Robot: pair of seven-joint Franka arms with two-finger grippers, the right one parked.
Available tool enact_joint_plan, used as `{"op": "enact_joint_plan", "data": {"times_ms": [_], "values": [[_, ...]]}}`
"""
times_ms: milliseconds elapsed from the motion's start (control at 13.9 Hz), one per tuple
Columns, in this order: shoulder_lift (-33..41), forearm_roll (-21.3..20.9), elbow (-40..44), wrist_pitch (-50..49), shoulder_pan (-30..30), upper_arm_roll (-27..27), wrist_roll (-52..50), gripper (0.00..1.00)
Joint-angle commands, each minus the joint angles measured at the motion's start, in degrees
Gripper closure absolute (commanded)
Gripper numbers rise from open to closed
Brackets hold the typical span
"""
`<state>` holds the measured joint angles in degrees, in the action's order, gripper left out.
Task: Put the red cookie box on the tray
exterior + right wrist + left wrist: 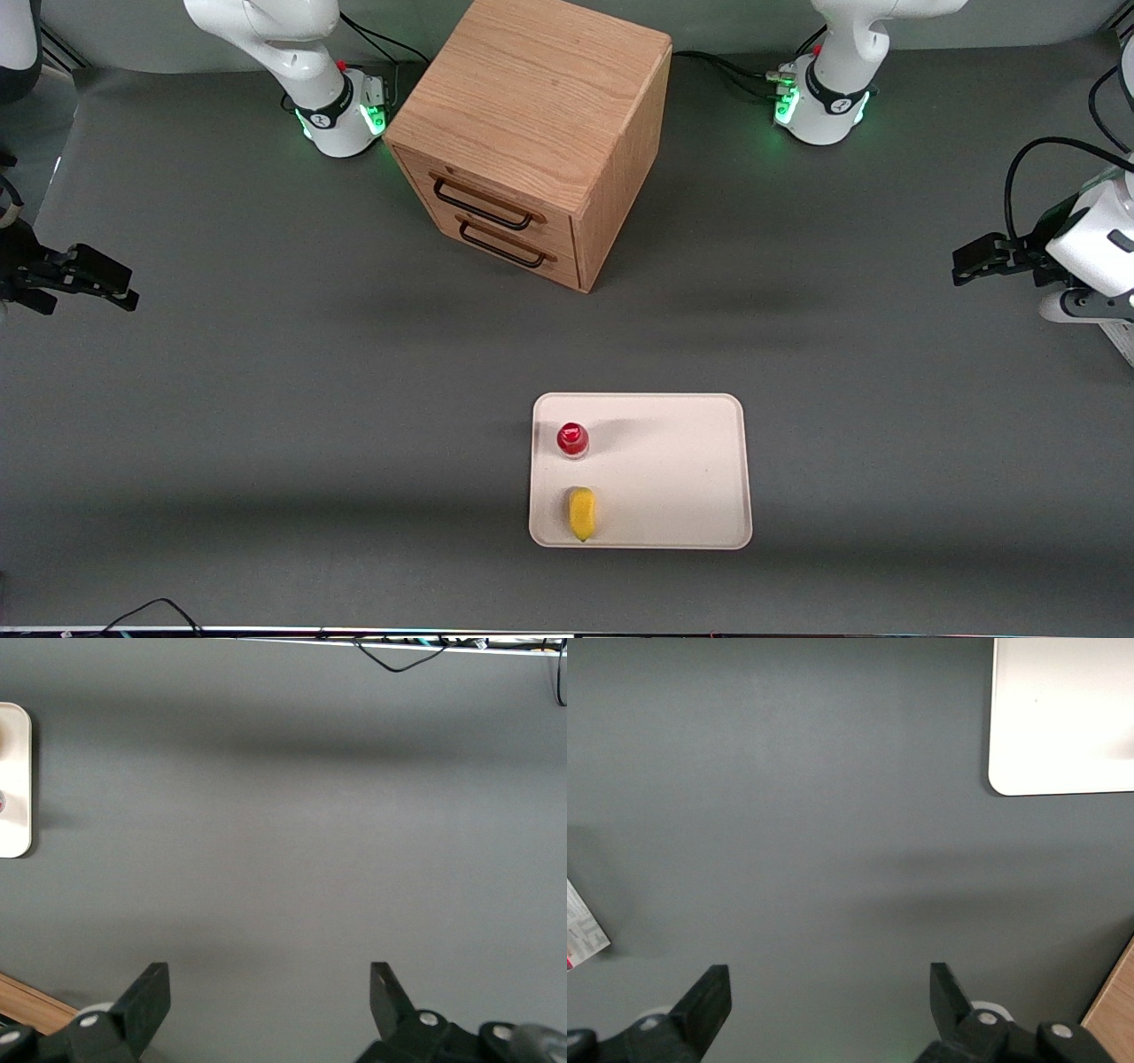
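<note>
At the working arm's end of the worktop point(266, 399):

Item 1. fingers point(961, 266) of the left arm. Spread wide, nothing between them, nothing touching them. They hang above bare grey surface with their tips pointing almost straight down.

Item 2. red cookie box point(580, 935). Lies flat on the worktop, far below the fingers and apart from them, a little nearer the front camera than they are. Most of it is cut off by the picture edges. Only a corner shows, a white-grey face with fine print and a thin strip of red. In the front view it shows point(1121, 341) just under the arm's wrist. It is off the tray and well apart from it.

Item 3. tray point(673, 470). Cream-beige, with rounded corners and a low rim. It sits well apart from the fingers, toward the middle of the worktop and nearer the front camera. One rounded corner point(1063, 718) shows in the left wrist view. The half closest to the fingers is bare.

Item 4. small red-capped bottle point(572, 439). Upright on the tray, on the half farthest from the fingers.

Item 5. yellow object point(582, 514). Lies on the tray beside the bottle, nearer the front camera.

Item 6. wooden drawer cabinet point(532, 115). Two drawers with dark handles. It stands well apart from the fingers and farther from the front camera than the tray.
</note>
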<state>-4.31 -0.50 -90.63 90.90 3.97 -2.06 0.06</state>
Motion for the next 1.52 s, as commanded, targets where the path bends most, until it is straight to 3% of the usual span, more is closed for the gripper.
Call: {"op": "enact_joint_plan", "data": {"times_ms": [0,433,722,1082,1299,1443], "values": [[0.8,-0.1,0.3,-1.0,-0.3,0.0,-0.7,0.00],[-2.3,-0.2,0.2,1.6,-5.6,-3.2,2.4,0.00],[-8.0,-0.2,-0.1,7.3,-7.3,-12.8,8.0,0.00],[-17.4,-0.1,-0.3,19.5,-18.4,-14.4,18.0,0.00],[-22.1,0.8,-0.7,24.2,-20.3,-19.0,24.2,0.00],[-24.4,2.4,-0.3,25.7,-24.3,-19.0,27.7,0.00]]}}
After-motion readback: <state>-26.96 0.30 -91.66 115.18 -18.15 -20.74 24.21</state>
